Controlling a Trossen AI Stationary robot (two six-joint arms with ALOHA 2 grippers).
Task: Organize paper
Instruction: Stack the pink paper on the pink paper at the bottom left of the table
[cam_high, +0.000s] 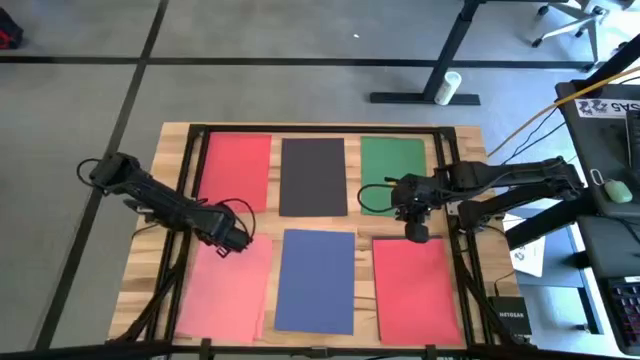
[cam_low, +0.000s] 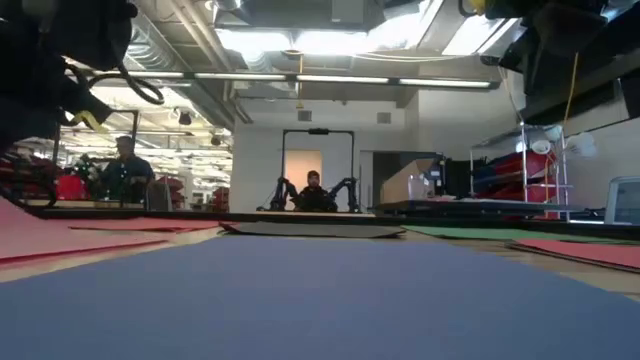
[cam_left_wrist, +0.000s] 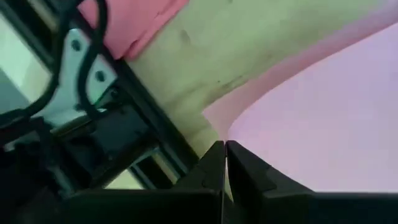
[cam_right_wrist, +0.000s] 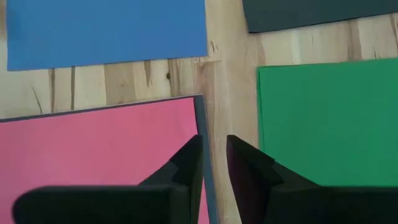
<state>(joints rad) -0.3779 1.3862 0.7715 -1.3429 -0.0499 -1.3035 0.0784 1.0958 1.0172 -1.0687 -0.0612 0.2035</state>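
- Your bench (cam_high: 175, 150) carries paper in two rows of three, seen from above.
- In the far row you have a red sheet (cam_high: 237, 172) on the left, a black sheet (cam_high: 313, 176) in the middle and a green sheet (cam_high: 392, 160) on the right.
- In the near row you have a pink sheet (cam_high: 225, 292) on the left, a blue sheet (cam_high: 316, 280) in the middle and a second red sheet (cam_high: 416, 290) on the right.
- The pink sheet lies over another pink sheet; bare wood shows between the colours.
- Your left hand (cam_high: 237, 238) sits at the far edge of the pink sheet, just beside the near edge of the far red sheet.
- In the left wrist view its fingers (cam_left_wrist: 211, 165) are clenched tip to tip, with the pink sheet's edge curling up off the wood next to them. You cannot tell from that view whether any paper is caught between the tips.
- Your right hand (cam_high: 415, 232) hangs over the gap between the green sheet and the near red sheet.
- In the right wrist view its fingers (cam_right_wrist: 186, 163) stand a little apart, holding nothing, above the red sheet's corner, where a thin dark edge shows along its side.
- From bench height the blue sheet fills the foreground, and two people are sitting in the room beyond.
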